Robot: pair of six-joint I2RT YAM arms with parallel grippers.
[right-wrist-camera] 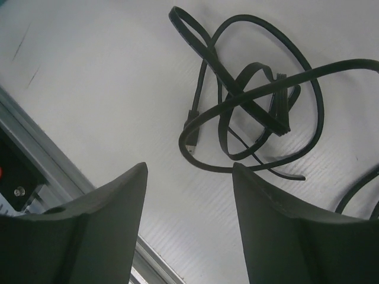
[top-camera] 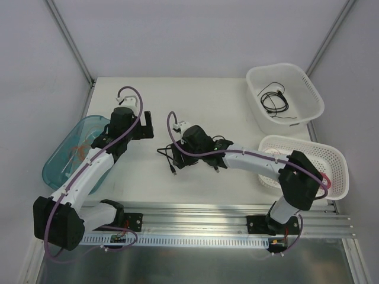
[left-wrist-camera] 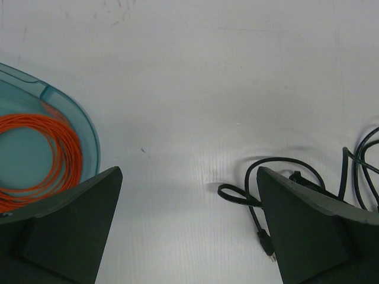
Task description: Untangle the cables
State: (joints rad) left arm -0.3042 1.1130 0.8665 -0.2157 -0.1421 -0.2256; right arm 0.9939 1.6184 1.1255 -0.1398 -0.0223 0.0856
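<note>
"Two arms, one knot. Where are the cables?"

"Mid tabletop, heaped under the right arm. Its elbow is folded at the right, the forearm reaches leftward, and the wrist tips down over the heap."

"Jaws?"

"Apart, with nothing between them. The left arm stretches forward from its base, and its jaws hover wide and empty just left of the heap."

"How will the leads handle?"

"Light, limp and flat, I'd judge. Pull one loop and the rest will likely drag along, and the smooth black jacket may slip."

"Where to hold?"

"The free plug end or the outer loop beside it looks best, away from the crossings. The other jaws could pin the bulk."
</note>
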